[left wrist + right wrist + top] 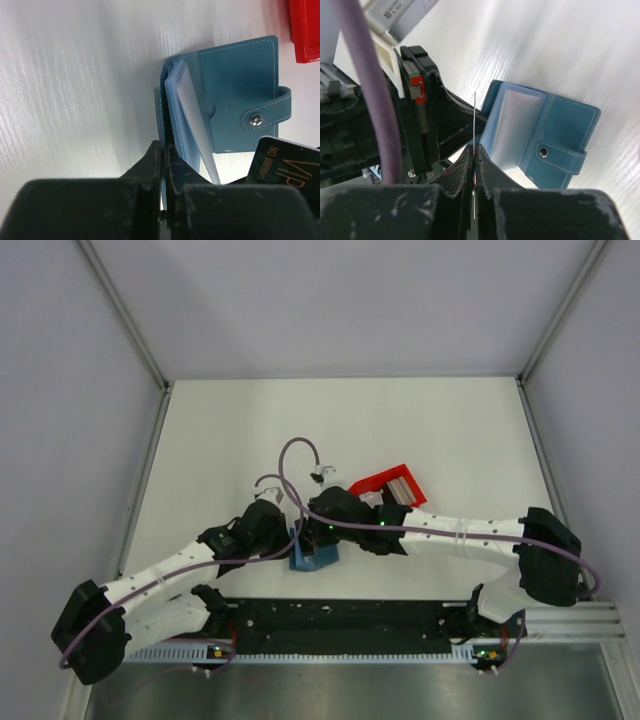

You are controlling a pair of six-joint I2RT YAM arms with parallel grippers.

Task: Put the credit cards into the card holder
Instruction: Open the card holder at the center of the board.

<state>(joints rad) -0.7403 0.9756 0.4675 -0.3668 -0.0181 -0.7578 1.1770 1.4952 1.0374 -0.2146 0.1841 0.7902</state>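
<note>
The teal card holder [240,85] lies open on the white table, its snap strap to the right and its clear inner pockets fanned up. It also shows in the top view [315,558] and in the right wrist view [555,130]. My left gripper [163,147] is shut on the holder's left cover edge. My right gripper [474,148] is shut on a black credit card with gold "VIP" lettering [287,167]. It holds the card on edge, just beside the holder's open pockets. In the right wrist view the card [475,117] shows only as a thin line. More grey cards [402,486] lie in the red tray.
The red open-topped tray [385,476] sits just behind and to the right of the holder, and its corner shows in the left wrist view [305,35]. Both arms meet closely above the holder, with purple cables looping over them. Metal frame rails border the table.
</note>
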